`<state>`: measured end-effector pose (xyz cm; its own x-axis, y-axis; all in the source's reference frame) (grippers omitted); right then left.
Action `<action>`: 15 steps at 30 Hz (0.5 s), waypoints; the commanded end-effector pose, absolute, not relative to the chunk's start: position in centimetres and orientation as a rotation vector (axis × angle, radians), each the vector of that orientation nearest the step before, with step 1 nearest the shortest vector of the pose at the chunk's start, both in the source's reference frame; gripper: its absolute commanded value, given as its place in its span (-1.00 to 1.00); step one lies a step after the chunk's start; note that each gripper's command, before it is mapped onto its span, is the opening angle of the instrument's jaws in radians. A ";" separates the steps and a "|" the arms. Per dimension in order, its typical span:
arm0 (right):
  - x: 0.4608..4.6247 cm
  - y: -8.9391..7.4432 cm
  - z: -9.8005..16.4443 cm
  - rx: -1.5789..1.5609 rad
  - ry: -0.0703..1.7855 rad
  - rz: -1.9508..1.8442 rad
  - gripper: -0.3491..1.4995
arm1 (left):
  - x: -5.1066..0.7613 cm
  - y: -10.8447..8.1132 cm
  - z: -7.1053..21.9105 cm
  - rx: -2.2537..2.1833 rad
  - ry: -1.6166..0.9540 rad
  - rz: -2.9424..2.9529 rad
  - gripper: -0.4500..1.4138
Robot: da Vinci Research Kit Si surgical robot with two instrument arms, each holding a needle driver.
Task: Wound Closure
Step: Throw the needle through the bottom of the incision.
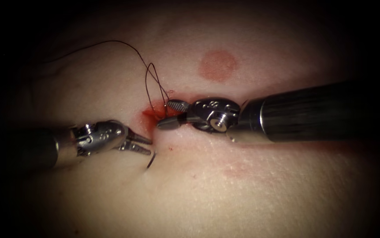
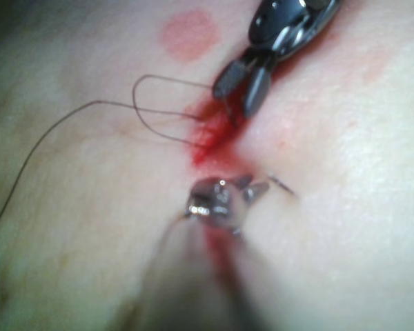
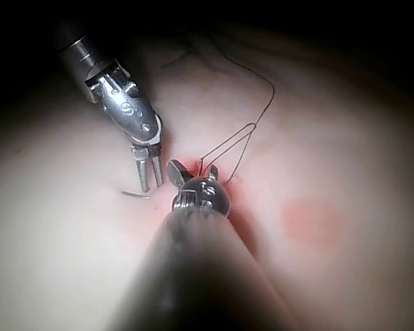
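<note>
A short dark arc of the needle point(image 1: 151, 161) pokes out of the tissue point(image 1: 243, 194), below and left of the red fluid point(image 1: 152, 113) at the cut; the rest is buried. My left tool point(image 1: 145, 145) is open just above that arc, holding nothing. The right tool point(image 1: 169, 114) comes in over the cut, open, with one jaw on each side of the red spot and nothing held. Thread point(image 1: 148, 79) rises from the cut in a narrow loop and trails off to the upper left. The needle point(image 2: 283, 185) lies beside the left jaws point(image 2: 252, 187). It point(image 3: 134, 195) also sits just under them point(image 3: 150, 181).
A round reddish mark point(image 1: 217, 65) sits on the tissue beyond the right tool's wrist. The right tool's dark shaft point(image 1: 313, 110) crosses the right half of the field. The thread's long tail point(image 2: 27, 158) lies slack over the tissue left of the cut.
</note>
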<state>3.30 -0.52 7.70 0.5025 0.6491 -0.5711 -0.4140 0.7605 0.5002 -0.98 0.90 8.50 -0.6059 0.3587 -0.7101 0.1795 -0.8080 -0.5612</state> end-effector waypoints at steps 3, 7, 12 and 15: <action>3.36 -0.6 7.8 0.314 0.820 0.654 0.69 | -1.04 0.9 8.6 -1.342 -0.930 2.560 -0.69; 3.41 -0.6 7.8 0.316 0.820 0.665 0.69 | -1.05 0.9 8.6 -1.341 -0.929 2.560 -0.69; 3.51 -0.7 7.9 0.320 0.826 0.659 0.65 | -1.05 0.9 8.6 -1.341 -0.929 2.560 -0.69; 3.54 -0.7 7.9 0.322 0.828 0.659 0.38 | -1.04 0.9 8.6 -1.342 -0.930 2.560 -0.69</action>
<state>3.49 -0.62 7.87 0.4942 0.6566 -0.5698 -0.4132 0.7540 0.5106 -0.98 0.90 8.51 -0.6061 0.3587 -0.7099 0.1789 -0.8082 -0.5611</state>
